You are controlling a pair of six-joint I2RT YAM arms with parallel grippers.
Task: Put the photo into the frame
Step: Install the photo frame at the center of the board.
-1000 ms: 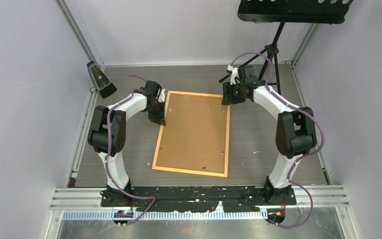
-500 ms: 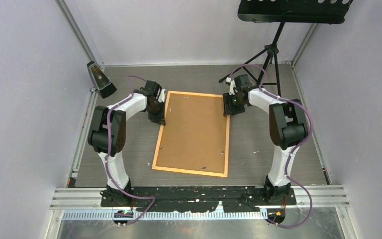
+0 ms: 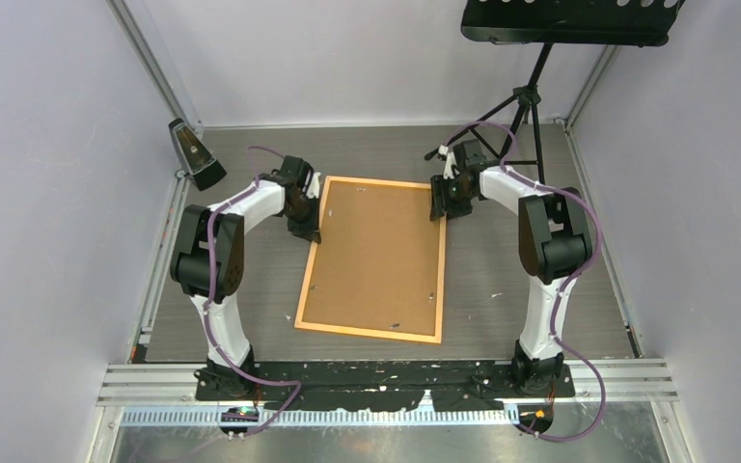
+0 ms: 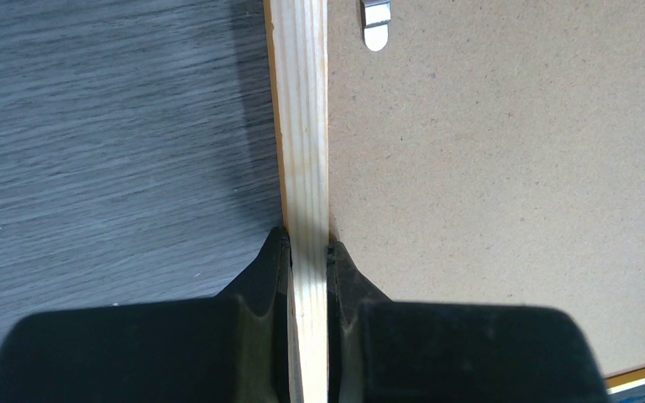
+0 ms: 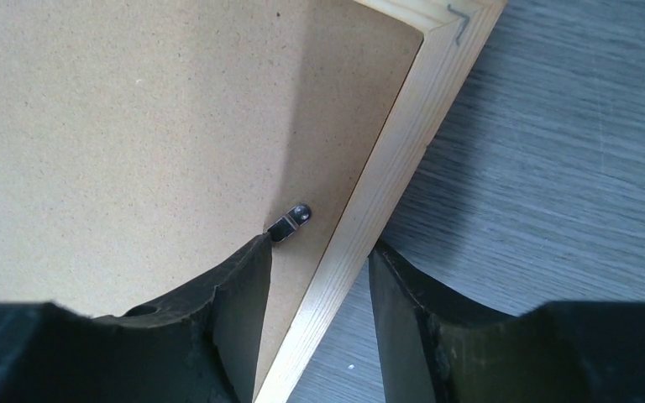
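On the dark grey wood-grain table (image 3: pixel 482 289), the thin-edged orange wooden picture frame (image 3: pixel 367 333) lies back side up between the two arms, slightly skewed, with a plain brown fibreboard backing board (image 3: pixel 376 256) filling its opening.

The left gripper (image 4: pixel 306 243) is clamped on the frame's left rail a little beyond its middle. Its black fingers (image 4: pixel 260 269) press the pale wood from both sides, one over the table and one over the board. A small silver metal tab (image 4: pixel 374 25) sits on the board further along that rail.

The right gripper (image 5: pixel 319 248) straddles the right rail near the far right corner and is about half spread, holding nothing, with a gap to the wood on the inner side only. Its inner fingertip (image 5: pixel 248 264) sits right at another small metal turn tab (image 5: pixel 290 222); it appears to touch it, though the angle leaves that uncertain.
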